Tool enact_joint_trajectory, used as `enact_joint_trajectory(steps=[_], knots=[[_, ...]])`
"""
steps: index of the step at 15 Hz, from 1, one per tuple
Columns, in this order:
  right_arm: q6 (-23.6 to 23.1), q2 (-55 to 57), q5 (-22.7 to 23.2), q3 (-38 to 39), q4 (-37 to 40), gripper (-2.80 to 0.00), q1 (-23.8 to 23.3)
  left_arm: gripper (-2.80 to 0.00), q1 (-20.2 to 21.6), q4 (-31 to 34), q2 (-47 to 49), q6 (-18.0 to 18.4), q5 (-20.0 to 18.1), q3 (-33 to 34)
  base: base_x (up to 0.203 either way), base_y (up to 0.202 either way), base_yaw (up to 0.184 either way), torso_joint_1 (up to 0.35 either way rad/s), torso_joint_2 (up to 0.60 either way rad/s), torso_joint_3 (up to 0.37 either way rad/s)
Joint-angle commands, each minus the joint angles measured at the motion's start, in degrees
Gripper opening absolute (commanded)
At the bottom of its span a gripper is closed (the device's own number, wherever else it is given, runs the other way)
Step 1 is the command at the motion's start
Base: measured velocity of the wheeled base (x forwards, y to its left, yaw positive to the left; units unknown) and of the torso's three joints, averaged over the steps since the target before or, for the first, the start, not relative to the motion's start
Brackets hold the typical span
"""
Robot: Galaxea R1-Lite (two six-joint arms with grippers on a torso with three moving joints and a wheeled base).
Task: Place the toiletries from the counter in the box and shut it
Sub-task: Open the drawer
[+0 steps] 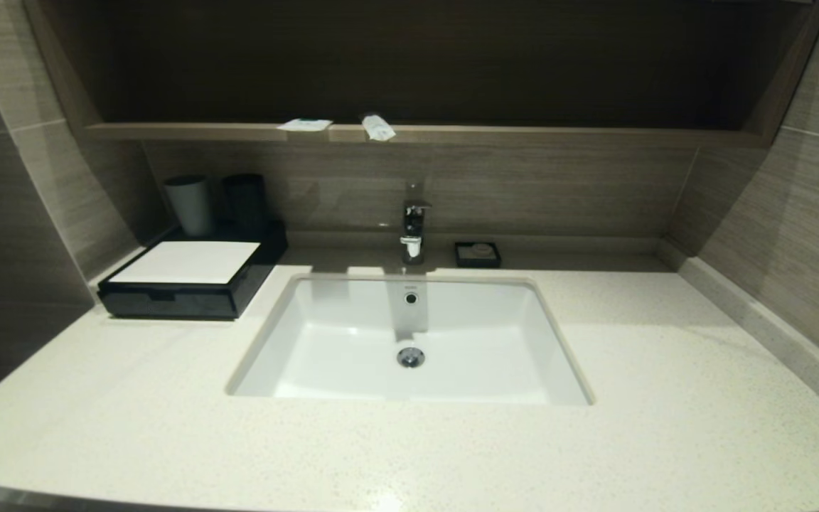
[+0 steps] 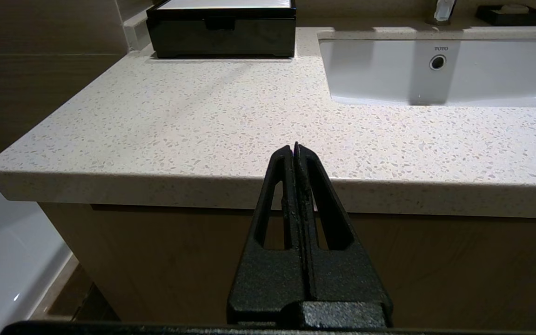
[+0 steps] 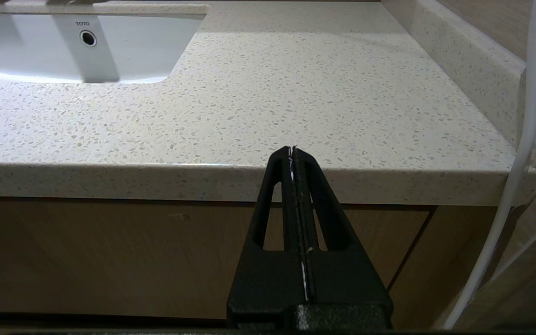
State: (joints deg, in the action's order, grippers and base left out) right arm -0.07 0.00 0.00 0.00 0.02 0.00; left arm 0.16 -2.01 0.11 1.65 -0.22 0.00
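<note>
Nothing is begun: both toiletries lie on the shelf above the counter (image 1: 523, 135), the flat sachet (image 1: 304, 125) just beside the narrow pouch (image 1: 378, 128), far ahead of and above both hands. The left hand (image 2: 295, 148) and right hand (image 3: 292, 150) hang before the worktop (image 2: 203, 121) edge, each pressed together and empty. The box (image 2: 224, 37) sits ahead of the left hand, its drawer closed. Next, I judge, that hand must pull the drawer open.
</note>
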Motion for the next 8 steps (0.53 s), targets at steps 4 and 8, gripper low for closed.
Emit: enact_joint_trajectory(steps=[4, 8], knots=[[0.0, 0.0, 0.0, 0.0, 0.0, -2.8, 0.0, -2.8, 0.0, -0.1, 0.0, -0.1, 0.0, 1.1, 0.0, 0.0, 0.0, 0.0, 0.0, 0.0], [0.0, 0.0, 0.0, 0.0, 0.0, -2.8, 0.0, -2.8, 0.0, -0.1, 0.0, 0.0, 0.0, 1.1, 0.0, 0.0, 0.0, 0.0, 0.0, 0.0]])
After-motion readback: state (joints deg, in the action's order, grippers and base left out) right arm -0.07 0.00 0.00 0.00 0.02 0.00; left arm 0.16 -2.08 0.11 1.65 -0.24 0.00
